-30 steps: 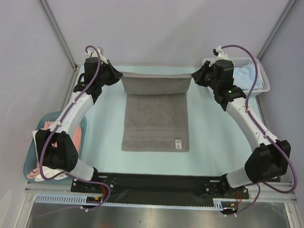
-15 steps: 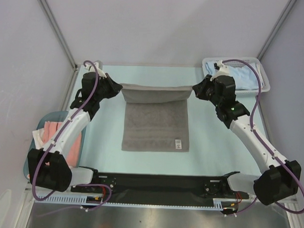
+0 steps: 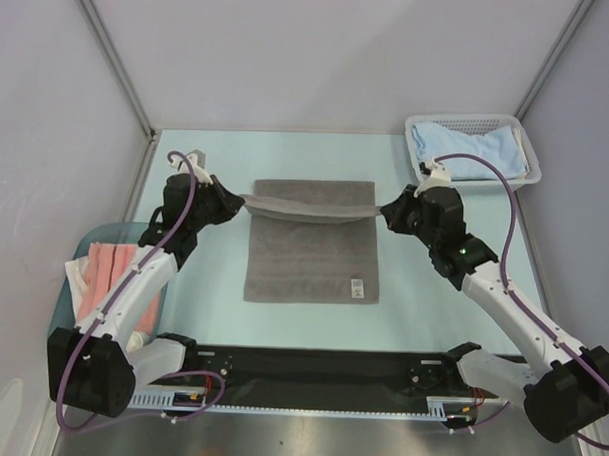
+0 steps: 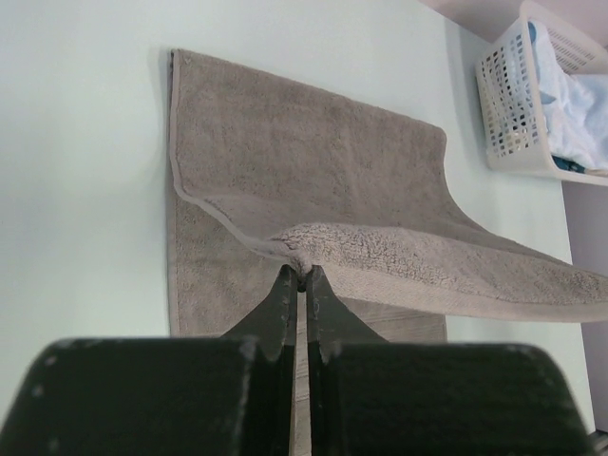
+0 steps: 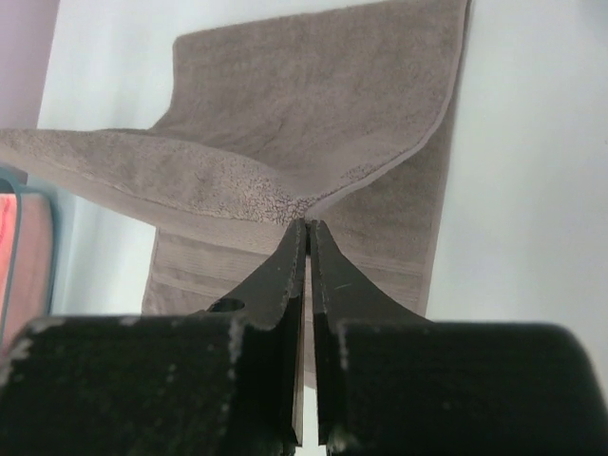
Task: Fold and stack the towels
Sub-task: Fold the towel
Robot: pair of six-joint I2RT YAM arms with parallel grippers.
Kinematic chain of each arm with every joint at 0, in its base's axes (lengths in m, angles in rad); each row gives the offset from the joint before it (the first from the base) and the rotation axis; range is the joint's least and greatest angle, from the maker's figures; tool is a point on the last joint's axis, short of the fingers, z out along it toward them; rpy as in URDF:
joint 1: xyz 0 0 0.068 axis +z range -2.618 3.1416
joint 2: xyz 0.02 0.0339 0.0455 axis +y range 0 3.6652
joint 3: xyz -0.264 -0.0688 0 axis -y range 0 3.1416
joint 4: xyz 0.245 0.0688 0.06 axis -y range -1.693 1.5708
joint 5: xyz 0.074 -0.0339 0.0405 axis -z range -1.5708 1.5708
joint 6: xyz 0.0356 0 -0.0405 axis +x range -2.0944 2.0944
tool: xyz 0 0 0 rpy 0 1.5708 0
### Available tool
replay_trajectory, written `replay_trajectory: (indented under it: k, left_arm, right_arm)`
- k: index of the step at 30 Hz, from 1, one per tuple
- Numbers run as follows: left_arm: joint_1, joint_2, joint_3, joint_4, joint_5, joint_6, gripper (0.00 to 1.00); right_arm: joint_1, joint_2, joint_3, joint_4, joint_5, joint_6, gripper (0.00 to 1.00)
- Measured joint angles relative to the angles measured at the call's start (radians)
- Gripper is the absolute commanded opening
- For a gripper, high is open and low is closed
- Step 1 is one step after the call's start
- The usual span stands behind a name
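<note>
We judge the task to be in its first fold. The grey terry cloth towel (image 3: 311, 258) lies lengthwise on the pale green table (image 3: 402, 291) between the arms. Its near part rests flat, while its far edge is held raised in a sagging band over the far part of the cloth. The left gripper (image 4: 301, 275) has its fingers pressed together on the left far corner, and the right gripper (image 5: 307, 226) pinches the right far corner likewise. Left to do: lay that edge toward the near hem, fold again, then handle the light blue towel (image 3: 467, 154) in the white mesh basket (image 3: 468, 119). The salmon-pink towel (image 3: 118, 272) sits in the teal plastic tub (image 3: 89, 243); we cannot tell from overhead whether it is already folded.
</note>
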Motion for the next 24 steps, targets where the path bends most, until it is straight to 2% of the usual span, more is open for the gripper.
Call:
replay_trajectory:
  k: [10,24]
  left_arm:
    - [-0.031,-0.082,-0.128,-0.013,0.005,-0.015,0.00]
    - [-0.058,-0.158,-0.347,-0.108,0.043,-0.046,0.00]
  right_arm:
    - [0.005,-0.060,-0.136,-0.008,0.009,0.032,0.00]
    - [0.062,-0.098,-0.292,-0.124,-0.032,0.117,0.00]
